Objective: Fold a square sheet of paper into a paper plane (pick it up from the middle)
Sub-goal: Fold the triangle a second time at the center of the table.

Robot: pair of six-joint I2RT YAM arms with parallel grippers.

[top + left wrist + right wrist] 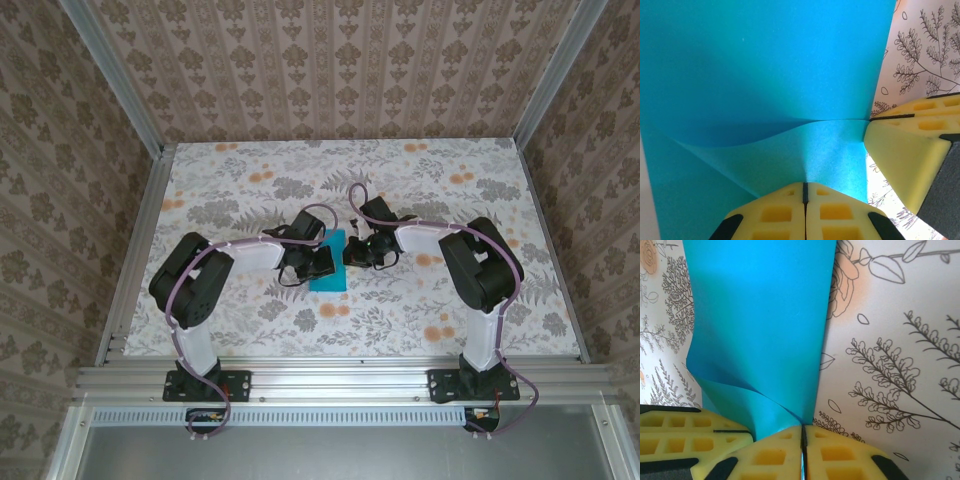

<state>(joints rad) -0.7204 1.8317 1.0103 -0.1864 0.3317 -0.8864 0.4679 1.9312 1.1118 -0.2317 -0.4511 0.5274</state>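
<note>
Floral table (430, 310); teal square sheet of paper (328, 278) at centre.

No text, label, brand, number or sign readable anywhere, neither on the plain square sheet of paper (765, 75) just ahead of the left end effector (804, 186) nor on the flower-printed counter (890, 340) beside the right end effector (802, 428).
</note>
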